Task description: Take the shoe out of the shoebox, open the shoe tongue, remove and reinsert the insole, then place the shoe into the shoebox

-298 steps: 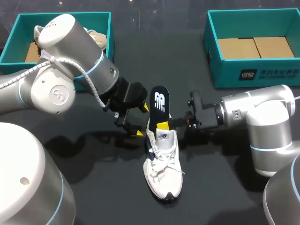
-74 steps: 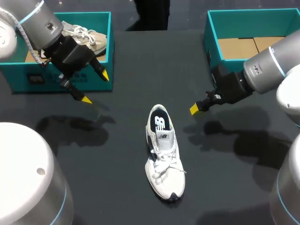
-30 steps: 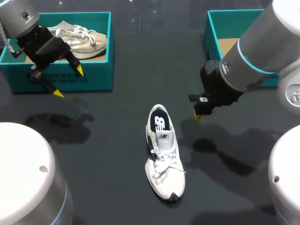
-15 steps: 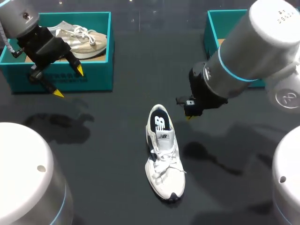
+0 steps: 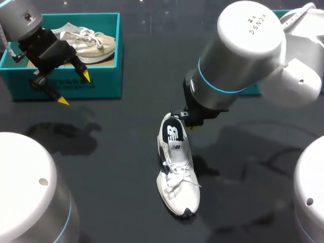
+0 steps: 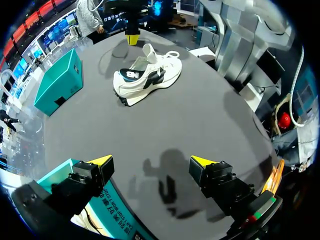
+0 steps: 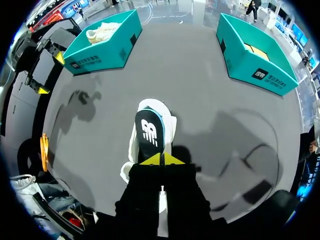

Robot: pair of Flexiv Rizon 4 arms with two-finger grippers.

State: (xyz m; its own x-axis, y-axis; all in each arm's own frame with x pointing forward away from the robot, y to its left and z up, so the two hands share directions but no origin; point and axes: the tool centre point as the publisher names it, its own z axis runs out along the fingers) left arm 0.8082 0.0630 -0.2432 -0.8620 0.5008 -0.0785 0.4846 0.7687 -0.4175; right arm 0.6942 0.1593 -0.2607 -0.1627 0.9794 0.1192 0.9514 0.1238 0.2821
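A white shoe [image 5: 177, 169] lies on the dark table, toe toward me, with a black insole [image 5: 173, 132] inside it. My right gripper [image 5: 191, 125] is shut with nothing in it. It hangs just above the shoe's heel, and in the right wrist view its joined yellow tips [image 7: 161, 160] sit over the insole [image 7: 149, 131]. My left gripper [image 5: 72, 87] stands open and empty in front of the left teal shoebox [image 5: 109, 83]. In the left wrist view the shoe [image 6: 147, 77] lies far ahead of that gripper [image 6: 151, 162].
The left shoebox holds a beige shoe [image 5: 86, 39]. A second teal shoebox [image 7: 252, 50] with a cardboard floor stands at the back right, mostly hidden by my right arm in the head view. Bare table surrounds the white shoe.
My right arm has come back to the shoe's heel, higher than before, its gripper still shut. The left arm has moved up and away from the shoe; the shoe has not moved.
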